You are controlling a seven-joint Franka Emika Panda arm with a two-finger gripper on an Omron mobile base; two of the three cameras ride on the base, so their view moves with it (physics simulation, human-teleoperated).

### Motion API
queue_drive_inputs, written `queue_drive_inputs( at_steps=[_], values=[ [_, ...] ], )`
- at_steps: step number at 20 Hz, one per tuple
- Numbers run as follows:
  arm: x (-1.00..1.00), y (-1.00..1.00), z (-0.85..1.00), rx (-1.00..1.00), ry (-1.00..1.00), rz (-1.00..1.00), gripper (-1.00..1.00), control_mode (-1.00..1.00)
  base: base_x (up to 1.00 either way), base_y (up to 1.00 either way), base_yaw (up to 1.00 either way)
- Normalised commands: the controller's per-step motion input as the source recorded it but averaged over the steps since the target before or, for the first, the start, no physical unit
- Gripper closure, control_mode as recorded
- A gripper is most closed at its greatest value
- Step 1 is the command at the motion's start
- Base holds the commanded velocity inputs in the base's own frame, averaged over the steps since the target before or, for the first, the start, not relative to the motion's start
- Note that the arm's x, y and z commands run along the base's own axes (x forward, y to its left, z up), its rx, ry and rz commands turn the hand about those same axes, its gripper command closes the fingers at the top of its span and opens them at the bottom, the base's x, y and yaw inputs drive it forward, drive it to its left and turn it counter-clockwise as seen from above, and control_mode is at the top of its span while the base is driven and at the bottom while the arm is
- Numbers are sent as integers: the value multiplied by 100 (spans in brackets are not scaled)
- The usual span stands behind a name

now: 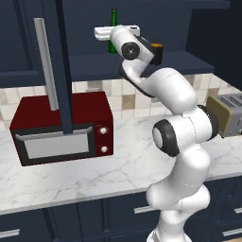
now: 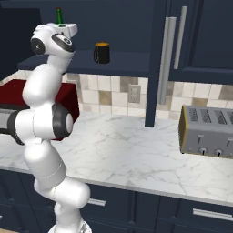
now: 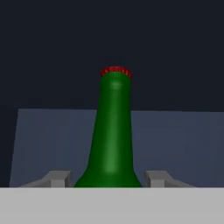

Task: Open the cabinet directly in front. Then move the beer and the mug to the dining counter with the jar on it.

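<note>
On the open cabinet's (image 2: 136, 63) shelf the beer (image 3: 111, 135) stands upright, its body between the two fingertips (image 3: 59, 178), one just beside each flank. The gripper (image 3: 108, 181) looks open around the bottle, though contact sits at the picture's edge, so I can't swear to it. A low, loose grip could let the tall bottle tip or slide as it's drawn out, and the neck might knock the cabinet's top. The mug (image 2: 102, 53) waits apart on the same shelf, and the swinging arm could clip it.
</note>
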Motion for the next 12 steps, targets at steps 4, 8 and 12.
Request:
queue_drive_inputs(
  at_steps=[4,8,12],
  values=[
    [-9,0,0,0,0,0,100,-100,0,0,0],
    [-98,-13,-21,0,0,-3,100,-100,0,0,0],
    [-100,-36,-37,4,0,-11,100,-100,0,0,0]
  ],
)
